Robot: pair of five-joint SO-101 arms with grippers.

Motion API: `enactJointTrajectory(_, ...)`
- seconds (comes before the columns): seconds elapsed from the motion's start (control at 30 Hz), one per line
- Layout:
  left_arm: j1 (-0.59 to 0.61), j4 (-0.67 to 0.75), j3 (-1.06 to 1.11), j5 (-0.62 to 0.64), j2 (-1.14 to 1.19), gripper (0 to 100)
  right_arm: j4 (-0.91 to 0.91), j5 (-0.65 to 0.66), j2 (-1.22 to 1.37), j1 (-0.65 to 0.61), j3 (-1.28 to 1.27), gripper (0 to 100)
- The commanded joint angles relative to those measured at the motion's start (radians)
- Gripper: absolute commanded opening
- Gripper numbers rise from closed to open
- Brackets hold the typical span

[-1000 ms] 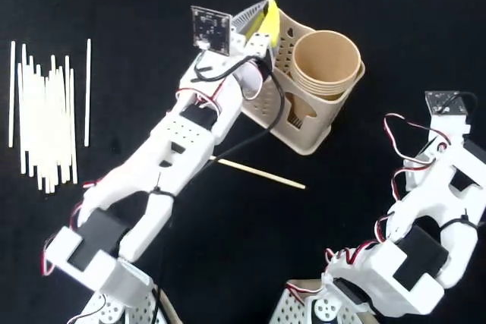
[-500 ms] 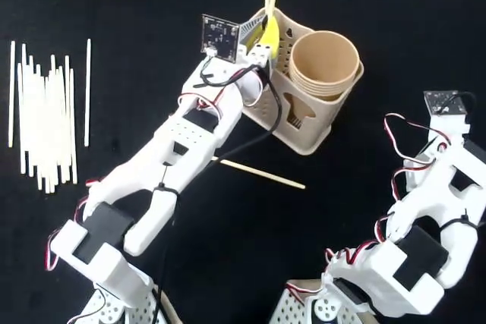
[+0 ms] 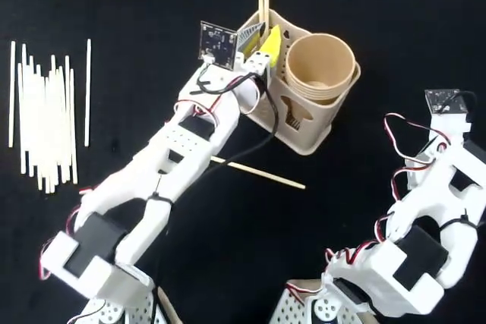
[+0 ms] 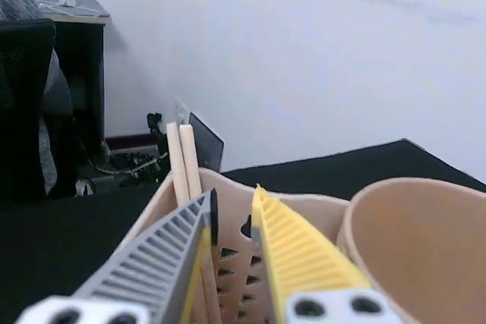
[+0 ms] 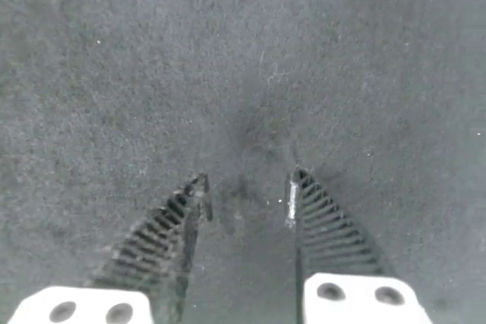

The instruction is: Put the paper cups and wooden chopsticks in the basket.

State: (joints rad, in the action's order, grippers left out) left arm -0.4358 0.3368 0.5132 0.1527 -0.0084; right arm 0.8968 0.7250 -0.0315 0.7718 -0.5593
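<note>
Wooden chopsticks (image 3: 263,7) sit lower than a second ago, down in the 11 o'clock corner of the basket (image 3: 304,138), my left pincer (image 4: 231,201) parted beside them, so this pair looks delivered and the 9 o'clock pile (image 3: 45,119) remains.

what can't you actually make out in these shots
- Lower ends of the chopsticks in the basket: left wrist view, hidden by the left gripper.
- One end of the loose chopstick: high view, under the left arm.
- Count of paper cups: high view, nested rims merge.
</note>
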Motion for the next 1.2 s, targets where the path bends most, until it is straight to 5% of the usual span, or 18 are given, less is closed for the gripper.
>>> enactJointTrajectory(0.0,-0.018,-0.149,0.015,-0.005,-0.207,10,-0.015,0.006,-0.022,0.012,0.004,16.9)
enactJointTrajectory(0.17,-0.018,-0.494,0.004,-0.009,-0.532,10,-0.011,0.006,-0.022,0.012,0.005,16.9)
enactJointTrajectory(0.37,0.001,-0.896,-0.001,-0.196,-0.924,10,0.132,0.006,-0.031,0.028,0.068,17.0)
enactJointTrajectory(0.57,0.216,-1.366,-0.058,-0.265,-1.086,10,0.307,-0.060,-0.031,0.106,0.216,17.0)
enactJointTrajectory(0.8,0.326,-1.711,-0.012,-0.542,-0.902,10,0.358,-0.064,-0.028,0.103,0.225,17.0)
enactJointTrajectory(1.0,0.341,-1.725,-0.048,-0.749,-0.569,10,0.351,-0.064,-0.022,0.109,0.185,17.0)
enactJointTrajectory(1.17,0.380,-1.709,-0.259,-0.781,-0.196,10,0.350,-0.064,-0.022,0.107,0.131,17.0)
